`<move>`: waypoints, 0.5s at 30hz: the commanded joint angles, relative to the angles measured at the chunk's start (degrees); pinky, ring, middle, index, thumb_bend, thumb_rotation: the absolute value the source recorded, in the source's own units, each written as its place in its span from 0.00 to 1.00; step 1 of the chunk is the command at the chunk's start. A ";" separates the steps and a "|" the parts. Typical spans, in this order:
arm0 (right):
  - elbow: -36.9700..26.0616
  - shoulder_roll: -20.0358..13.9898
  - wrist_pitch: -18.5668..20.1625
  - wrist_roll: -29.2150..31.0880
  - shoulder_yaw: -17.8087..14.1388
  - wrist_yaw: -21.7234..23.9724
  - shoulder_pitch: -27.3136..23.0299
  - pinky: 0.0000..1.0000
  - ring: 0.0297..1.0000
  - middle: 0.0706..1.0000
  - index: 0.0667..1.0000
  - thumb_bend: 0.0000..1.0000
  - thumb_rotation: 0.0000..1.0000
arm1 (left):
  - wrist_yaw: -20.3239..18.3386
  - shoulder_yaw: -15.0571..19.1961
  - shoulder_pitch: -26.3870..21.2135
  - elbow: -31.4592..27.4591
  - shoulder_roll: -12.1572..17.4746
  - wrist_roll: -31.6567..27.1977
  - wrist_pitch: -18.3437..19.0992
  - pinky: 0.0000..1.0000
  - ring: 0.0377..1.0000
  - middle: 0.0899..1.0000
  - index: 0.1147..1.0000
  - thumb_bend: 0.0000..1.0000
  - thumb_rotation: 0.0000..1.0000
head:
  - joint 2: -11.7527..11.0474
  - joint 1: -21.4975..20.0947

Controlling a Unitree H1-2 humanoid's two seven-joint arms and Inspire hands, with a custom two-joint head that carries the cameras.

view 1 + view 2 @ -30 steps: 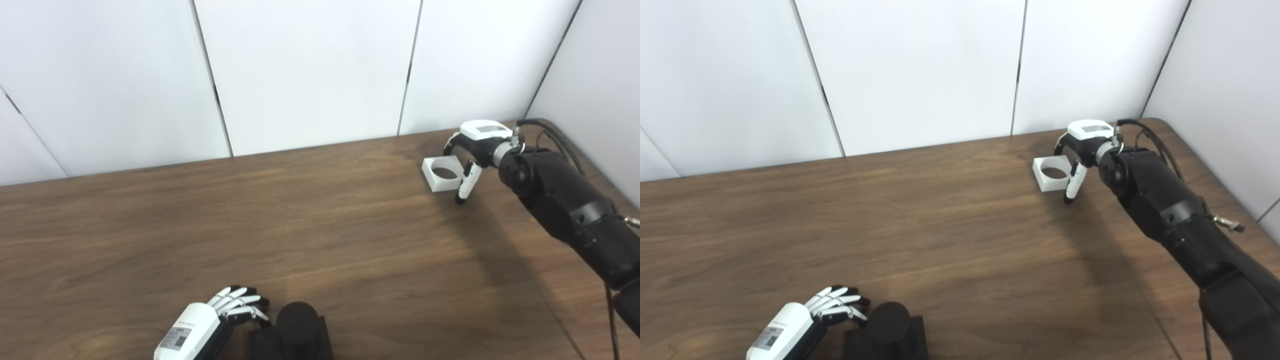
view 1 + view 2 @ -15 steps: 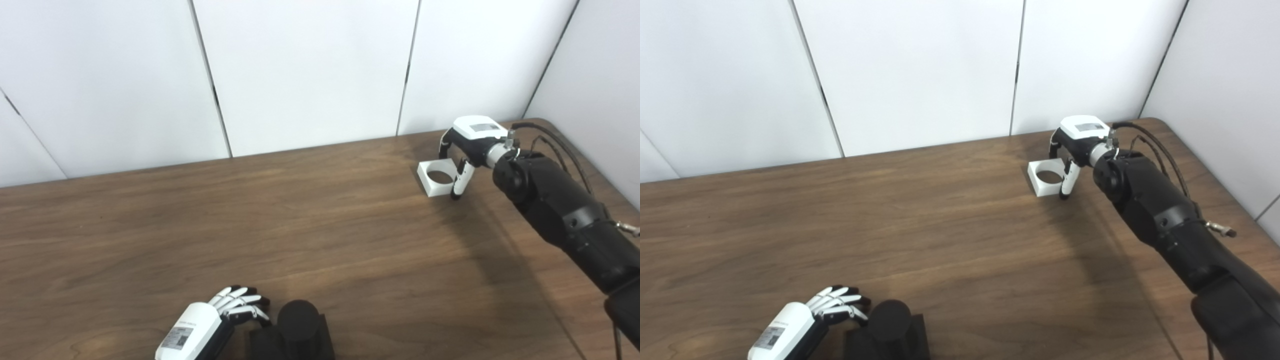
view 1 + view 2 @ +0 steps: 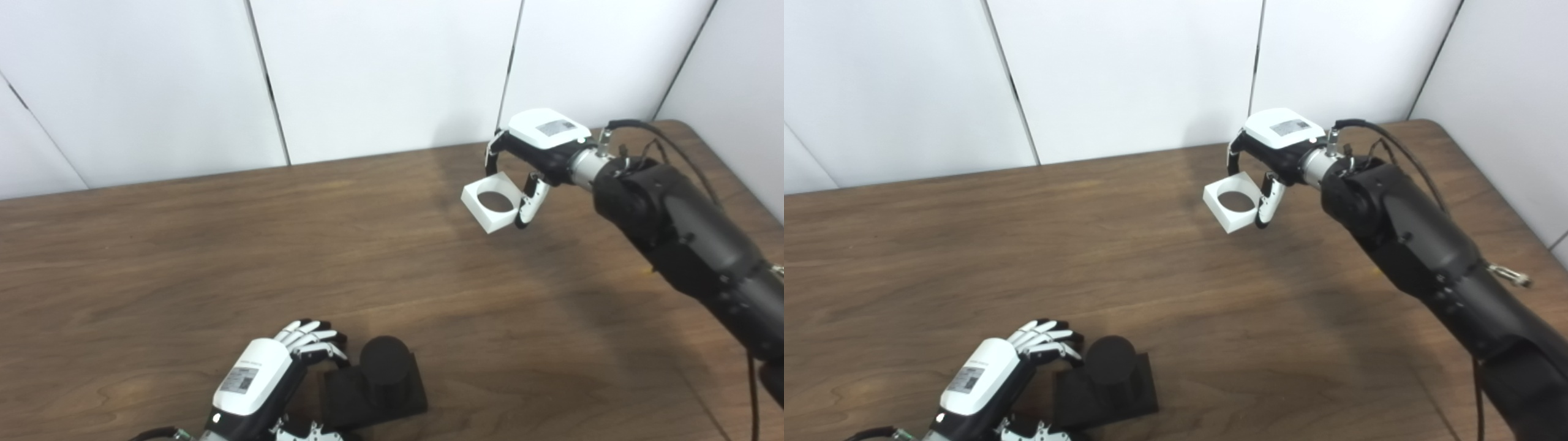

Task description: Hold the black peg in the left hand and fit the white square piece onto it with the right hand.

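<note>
White square piece (image 3: 493, 201), round hole, tilted

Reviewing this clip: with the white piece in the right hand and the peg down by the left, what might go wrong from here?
The right hand pinches the white square piece only at one edge, tilted, so it might slip or arrive skewed over the black peg. The left hand sits at the peg's base; how firmly it holds is unclear, so the base might shift when pressed.

A white square piece (image 3: 495, 201) with a round hole hangs tilted in the air; the black peg (image 3: 384, 369) stands upright on its square base at the near edge.
</note>
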 commanded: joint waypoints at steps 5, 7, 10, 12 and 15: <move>-14.82 0.20 1.28 2.81 -1.28 8.25 -1.69 0.81 0.89 0.76 0.45 0.52 0.13 | -3.76 -2.47 -0.39 0.88 -1.59 2.14 1.58 0.91 0.89 0.80 0.42 0.51 0.05 | 0.82 1.81; -18.59 1.58 2.24 2.61 -0.87 10.98 -2.05 0.79 0.89 0.74 0.45 0.52 0.13 | -3.91 -2.61 -0.59 0.85 -1.94 2.43 1.95 0.91 0.89 0.80 0.42 0.51 0.05 | 1.24 2.56; -23.71 3.76 3.69 1.97 -0.29 15.25 -2.30 0.81 0.88 0.73 0.45 0.52 0.13 | -3.89 -2.82 -0.83 0.79 -2.33 2.86 2.39 0.92 0.89 0.80 0.42 0.51 0.05 | 1.63 3.42; -26.10 5.07 4.07 2.01 -0.08 17.55 -2.25 0.83 0.89 0.74 0.45 0.52 0.13 | -4.01 -2.94 -1.01 0.80 -2.46 3.06 2.54 0.91 0.89 0.80 0.42 0.51 0.05 | 1.92 3.91; -28.82 6.85 3.71 3.05 0.15 20.17 -2.11 0.83 0.89 0.74 0.45 0.52 0.13 | -4.56 -3.06 -1.25 0.65 -2.62 3.15 3.03 0.92 0.90 0.80 0.42 0.51 0.05 | 2.15 4.22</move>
